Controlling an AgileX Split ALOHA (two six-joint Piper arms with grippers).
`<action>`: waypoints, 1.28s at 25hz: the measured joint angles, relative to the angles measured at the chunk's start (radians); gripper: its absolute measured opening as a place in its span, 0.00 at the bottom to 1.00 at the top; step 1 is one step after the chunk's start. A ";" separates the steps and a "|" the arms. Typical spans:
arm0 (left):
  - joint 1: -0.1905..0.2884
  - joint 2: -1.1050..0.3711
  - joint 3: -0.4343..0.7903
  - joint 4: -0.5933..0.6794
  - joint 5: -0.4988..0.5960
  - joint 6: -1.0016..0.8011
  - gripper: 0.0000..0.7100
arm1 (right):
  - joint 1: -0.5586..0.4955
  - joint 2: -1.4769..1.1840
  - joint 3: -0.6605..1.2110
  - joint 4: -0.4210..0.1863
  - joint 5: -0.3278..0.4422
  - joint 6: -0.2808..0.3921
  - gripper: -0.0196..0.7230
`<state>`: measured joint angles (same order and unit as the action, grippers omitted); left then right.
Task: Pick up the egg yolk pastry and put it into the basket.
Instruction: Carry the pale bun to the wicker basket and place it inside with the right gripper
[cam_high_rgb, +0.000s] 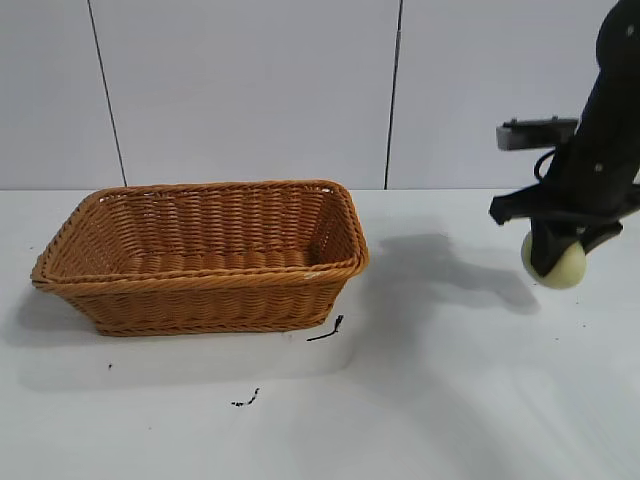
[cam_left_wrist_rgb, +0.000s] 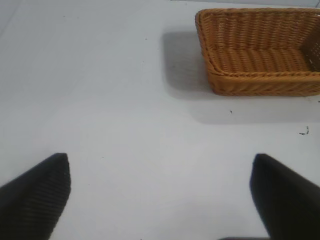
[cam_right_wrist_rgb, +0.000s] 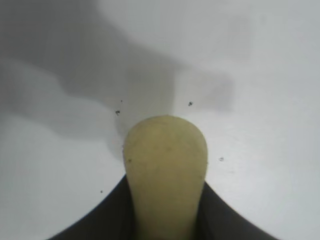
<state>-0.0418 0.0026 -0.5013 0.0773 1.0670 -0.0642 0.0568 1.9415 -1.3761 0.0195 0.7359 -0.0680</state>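
Two arms on rig, only right arm in ext view. Ext view: right gripper (cam_high_rgb: 556, 262) at right edge mid-frame, clamped on egg yolk pastry (cam_high_rgb: 563, 268), lifted above white table (cam_high_rgb: 430, 400). Basket (cam_high_rgb: 200, 255) sits left-center, well apart from pastry. Left wrist view: left gripper (cam_left_wrist_rgb: 160, 195) w/ fingers (cam_left_wrist_rgb: 35, 195) spread wide at bottom corners, nothing between; basket upper right of frame. Right wrist view: pastry bottom center, pinched between dark fingers (cam_right_wrist_rgb: 107, 215), table behind.
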 joint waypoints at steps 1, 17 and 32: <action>0.000 0.000 0.000 0.000 0.000 0.000 0.98 | 0.003 -0.019 -0.028 0.000 0.024 0.000 0.22; 0.000 0.000 0.000 0.000 0.000 0.000 0.98 | 0.232 0.073 -0.551 -0.020 0.309 0.000 0.22; 0.000 0.000 0.000 0.000 0.000 0.000 0.98 | 0.582 0.401 -0.767 -0.002 0.211 0.006 0.22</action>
<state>-0.0418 0.0026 -0.5013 0.0773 1.0670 -0.0642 0.6385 2.3427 -2.1429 0.0173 0.9468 -0.0617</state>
